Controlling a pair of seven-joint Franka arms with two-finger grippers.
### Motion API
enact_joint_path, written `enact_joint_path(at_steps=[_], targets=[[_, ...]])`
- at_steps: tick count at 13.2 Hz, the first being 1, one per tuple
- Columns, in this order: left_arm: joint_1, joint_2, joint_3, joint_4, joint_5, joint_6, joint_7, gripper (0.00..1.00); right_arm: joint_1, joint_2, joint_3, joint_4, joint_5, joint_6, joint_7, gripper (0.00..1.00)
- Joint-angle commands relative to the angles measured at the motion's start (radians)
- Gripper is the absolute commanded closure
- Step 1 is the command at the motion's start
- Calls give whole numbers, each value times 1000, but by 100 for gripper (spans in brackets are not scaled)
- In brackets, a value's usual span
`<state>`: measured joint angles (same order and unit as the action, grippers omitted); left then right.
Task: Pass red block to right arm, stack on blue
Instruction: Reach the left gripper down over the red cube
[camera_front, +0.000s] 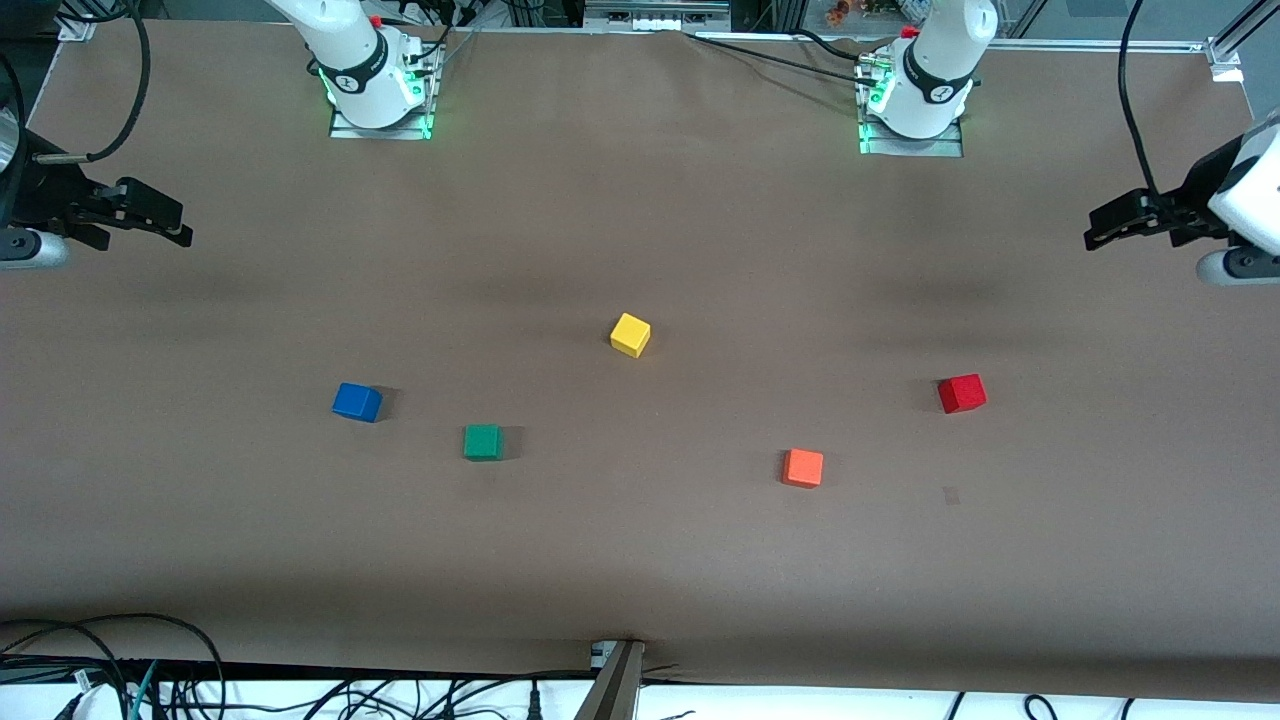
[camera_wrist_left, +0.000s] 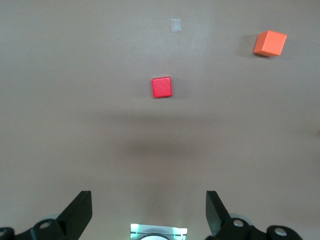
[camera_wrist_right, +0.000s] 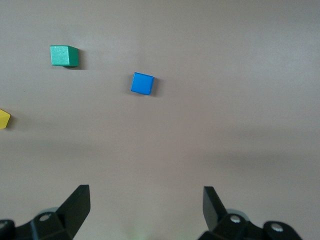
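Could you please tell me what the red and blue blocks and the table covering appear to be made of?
Red block and blue block: probably painted wood or solid plastic, judging by crisp edges, flat opaque colour and a matte, glare-free surface. Table covering: looks like brown paper or thin matte sheet, uniform and dull, ending in a straight edge at the table's near side.

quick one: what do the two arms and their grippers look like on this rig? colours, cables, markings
Both arms are white Frankas with dark grey joint rings, on metal base plates lit green. The left gripper and right gripper are black, with two dark angular fingers visible in each wrist view. Black cables loop to each wrist, and a small red part sits near each base. The base rings bear a small white mark.
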<state>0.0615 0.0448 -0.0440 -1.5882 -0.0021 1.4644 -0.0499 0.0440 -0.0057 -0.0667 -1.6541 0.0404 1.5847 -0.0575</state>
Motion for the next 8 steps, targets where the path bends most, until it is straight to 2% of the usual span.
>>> enact_joint_path(at_steps=[1, 8], targets=[[-11, 44, 1, 22, 7, -25, 18, 0, 4, 0, -2, 8, -13, -8, 7, 0], [-8, 124, 1, 31, 45, -22, 41, 0, -1, 1, -11, 7, -8, -22, 7, 0]])
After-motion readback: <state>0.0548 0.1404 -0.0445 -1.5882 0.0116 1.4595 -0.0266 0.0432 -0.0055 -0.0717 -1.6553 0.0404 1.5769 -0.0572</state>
